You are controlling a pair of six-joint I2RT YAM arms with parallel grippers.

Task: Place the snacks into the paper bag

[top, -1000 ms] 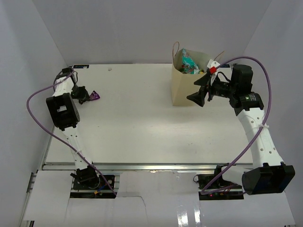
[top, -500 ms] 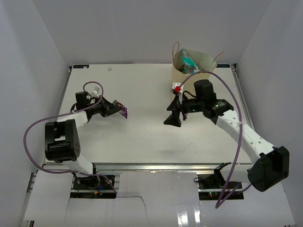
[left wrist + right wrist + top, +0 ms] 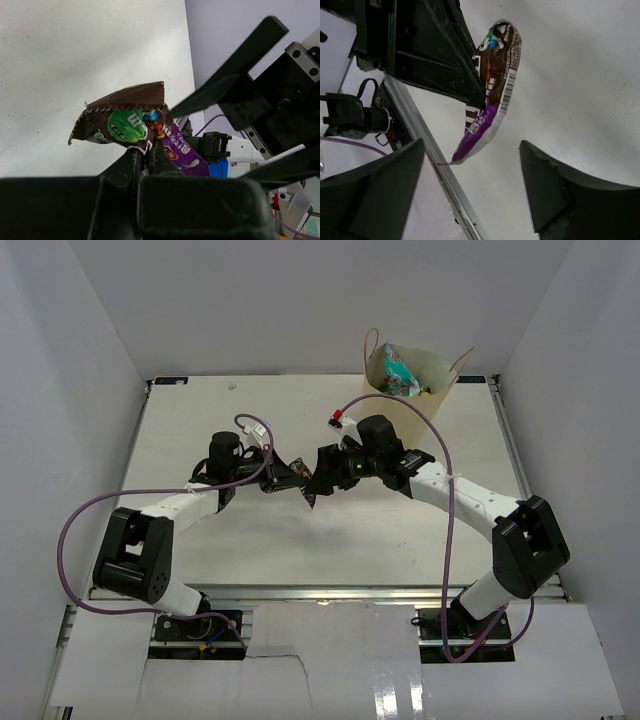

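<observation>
While left jaws clamp brown-purple packet (image 3: 125, 107), perhaps two | right jaws wide, packet ahead

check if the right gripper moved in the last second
Yes. The right gripper has swung left in the top view, away from the paper bag, toward the left gripper holding the m&m's packet.

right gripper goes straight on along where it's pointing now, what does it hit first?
Probably the brown-and-purple snack packet, shut in the left gripper; it hangs right ahead of the open right gripper. Depth unclear.
</observation>
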